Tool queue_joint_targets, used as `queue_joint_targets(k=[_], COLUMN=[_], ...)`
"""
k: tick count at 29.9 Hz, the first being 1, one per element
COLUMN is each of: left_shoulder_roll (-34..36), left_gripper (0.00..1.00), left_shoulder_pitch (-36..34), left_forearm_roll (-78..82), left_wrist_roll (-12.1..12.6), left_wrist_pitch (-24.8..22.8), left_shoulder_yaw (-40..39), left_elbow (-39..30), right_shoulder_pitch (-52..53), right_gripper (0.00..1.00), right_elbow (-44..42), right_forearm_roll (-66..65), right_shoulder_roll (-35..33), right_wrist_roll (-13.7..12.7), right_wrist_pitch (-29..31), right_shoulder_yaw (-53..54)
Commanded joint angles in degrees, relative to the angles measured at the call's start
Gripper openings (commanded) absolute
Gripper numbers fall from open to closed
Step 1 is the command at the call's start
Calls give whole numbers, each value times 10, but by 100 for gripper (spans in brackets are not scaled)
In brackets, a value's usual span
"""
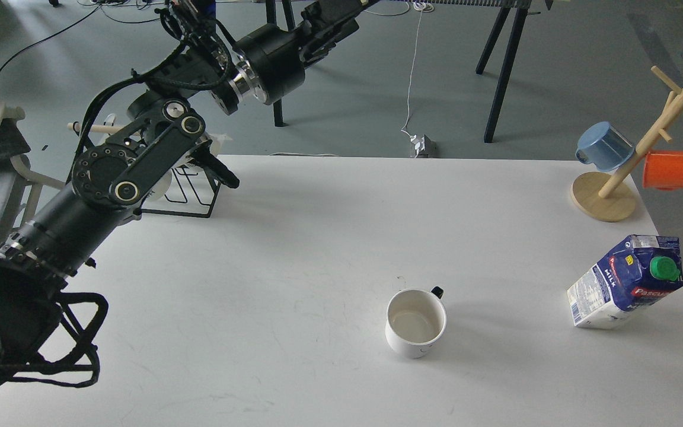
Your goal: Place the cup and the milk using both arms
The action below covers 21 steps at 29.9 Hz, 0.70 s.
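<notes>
The smiley mug [415, 322] and milk carton [625, 283] stand on the table [258, 284] well right of the left arm, whose pincer's state I cannot tell.

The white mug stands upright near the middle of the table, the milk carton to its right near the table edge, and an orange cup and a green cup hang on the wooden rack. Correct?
Not quite. In the head view the wooden rack holds an orange cup and a blue cup, not a green one. The rest holds: the white mug is upright, with the milk carton to its right near the table edge.
</notes>
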Motion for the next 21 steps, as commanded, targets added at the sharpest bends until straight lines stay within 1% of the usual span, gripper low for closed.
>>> queue_joint_targets(k=[1, 4, 6, 11, 16, 18, 21], left_shoulder_roll=[37, 54, 63, 64, 63, 63, 64], left_gripper=[99, 100, 100, 100, 100, 100, 100], left_shoulder_pitch=[1, 18, 26, 27, 31, 34, 34], left_forearm_roll=[-236, -360, -405, -475, -516, -516, -516], left_wrist_roll=[-5, -6, -6, -6, -5, -5, -2], left_wrist_pitch=[-5, -15, -30, -30, -26, -27, -28], left_shoulder_yaw=[1, 2, 1, -19, -27, -24, -23], left_elbow=[36, 57, 70, 104, 108, 108, 108], right_shoulder_pitch=[-73, -143, -189, -305, -452, -509, -577], right_gripper=[99, 99, 99, 99, 99, 99, 99], right_elbow=[55, 107, 145, 192, 243, 276, 305], right_forearm_roll=[30, 66, 79, 110, 154, 161, 163], right_shoulder_roll=[-26, -52, -71, -101, -103, -98, -98], right_wrist_roll=[3, 3, 3, 3, 4, 16, 57], right_wrist_pitch=[0, 0, 0, 0, 0, 0, 0], right_shoulder_yaw=[7, 42, 73, 145, 193, 203, 216])
